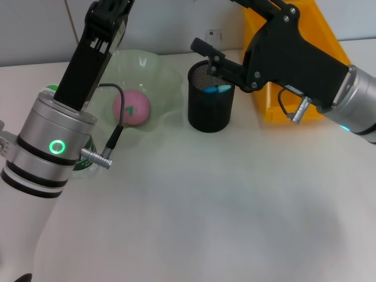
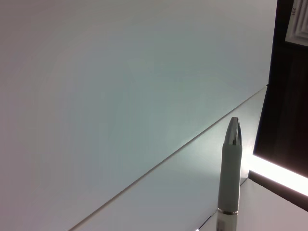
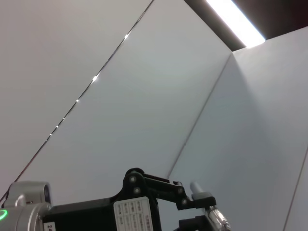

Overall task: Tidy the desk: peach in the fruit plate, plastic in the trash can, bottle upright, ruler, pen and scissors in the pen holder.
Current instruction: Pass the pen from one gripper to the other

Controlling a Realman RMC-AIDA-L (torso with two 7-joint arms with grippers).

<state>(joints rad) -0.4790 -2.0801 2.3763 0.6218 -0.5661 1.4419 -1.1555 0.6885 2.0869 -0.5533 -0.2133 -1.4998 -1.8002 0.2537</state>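
The pen (image 2: 230, 178) is held clamped in the left gripper (image 3: 202, 209), which is raised high, out of the top of the head view. In the left wrist view the pen's long axis is seen running up toward the ceiling, metal tip uppermost and pale grip sleeve below it. In the right wrist view the same pen is seen between the black fingers (image 3: 204, 197).

The right gripper (image 1: 210, 59) is held well above the pen holder (image 1: 210, 111), reaching in from the robot's right. Its jaws are partly open, and nothing is seen in them.

One black mesh pen holder is counted, standing upright, with blue-tipped items (image 1: 217, 90) inside; their number cannot be made out. One pink peach (image 1: 131, 107) is found lying in the one pale green fruit plate (image 1: 167, 76), just to the left of the holder. One yellow trash can (image 1: 273, 111) is seen to the holder's right, largely covered by the right arm. A bottle (image 1: 84, 157) with green markings is mostly hidden behind the left forearm, so its pose cannot be told.

The holder's mouth is partly covered by the right gripper. A wide stretch of bare white desk (image 1: 223, 205) is left open in the foreground.
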